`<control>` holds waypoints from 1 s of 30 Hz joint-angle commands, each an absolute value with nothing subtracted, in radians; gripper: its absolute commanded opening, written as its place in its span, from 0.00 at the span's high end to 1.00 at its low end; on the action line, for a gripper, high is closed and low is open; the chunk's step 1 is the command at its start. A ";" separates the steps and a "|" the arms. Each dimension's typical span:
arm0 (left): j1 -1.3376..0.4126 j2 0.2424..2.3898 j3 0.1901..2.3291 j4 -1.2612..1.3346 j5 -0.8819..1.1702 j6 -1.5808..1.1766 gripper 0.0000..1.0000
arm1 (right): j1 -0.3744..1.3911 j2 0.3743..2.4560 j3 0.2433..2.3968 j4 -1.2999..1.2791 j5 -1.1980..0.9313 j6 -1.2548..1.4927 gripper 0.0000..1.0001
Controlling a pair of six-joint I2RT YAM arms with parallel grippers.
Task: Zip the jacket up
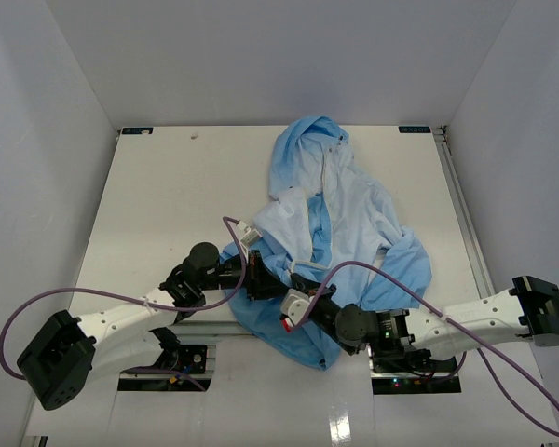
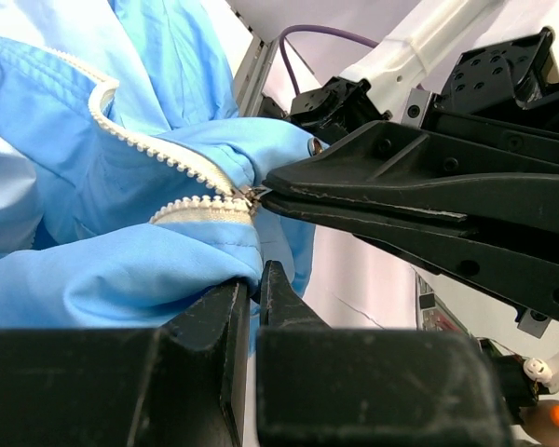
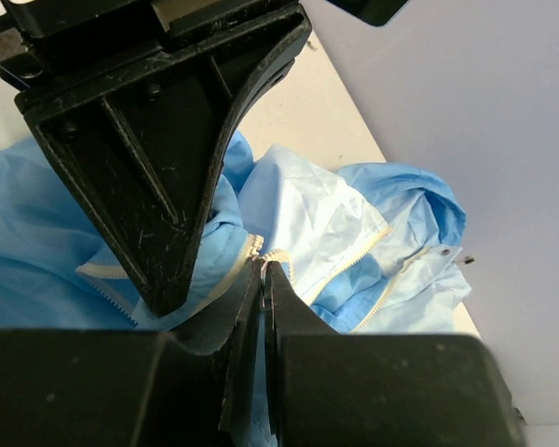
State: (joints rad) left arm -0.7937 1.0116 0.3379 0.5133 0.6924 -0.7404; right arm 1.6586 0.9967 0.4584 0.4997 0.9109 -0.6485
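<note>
The light blue jacket (image 1: 349,209) lies crumpled on the white table, hood at the far end and hem at the near edge. Its front is open, and the pale zipper teeth (image 2: 158,149) run in two strips that meet at the bottom. My left gripper (image 1: 255,279) is shut on the blue hem fabric just below the zipper's foot, seen in the left wrist view (image 2: 254,279). My right gripper (image 1: 301,296) comes in from the right, its fingertips (image 2: 289,191) pinched on the small metal zipper pull (image 2: 252,194). In the right wrist view my right gripper (image 3: 264,270) is shut at the join of the two teeth strips (image 3: 354,270).
The two grippers are nearly touching above the table. Purple cables (image 1: 102,298) loop over both arms. White walls enclose the table (image 1: 168,186) on three sides, and a metal rail (image 1: 458,200) runs along its right edge.
</note>
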 commanded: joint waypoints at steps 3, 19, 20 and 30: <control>-0.808 1.002 0.360 0.315 0.738 -0.720 1.00 | 1.548 0.963 0.569 0.467 0.852 -0.588 0.92; -0.801 0.784 0.402 0.185 0.503 -0.704 0.25 | 1.540 1.017 0.646 0.351 0.740 -0.281 0.92; -0.801 0.783 0.399 0.193 0.496 -0.716 0.24 | 1.540 1.018 0.651 0.351 0.732 -0.259 0.92; -0.802 0.802 0.344 0.276 0.371 -0.794 0.31 | 1.542 1.040 0.637 0.395 0.732 -0.174 0.92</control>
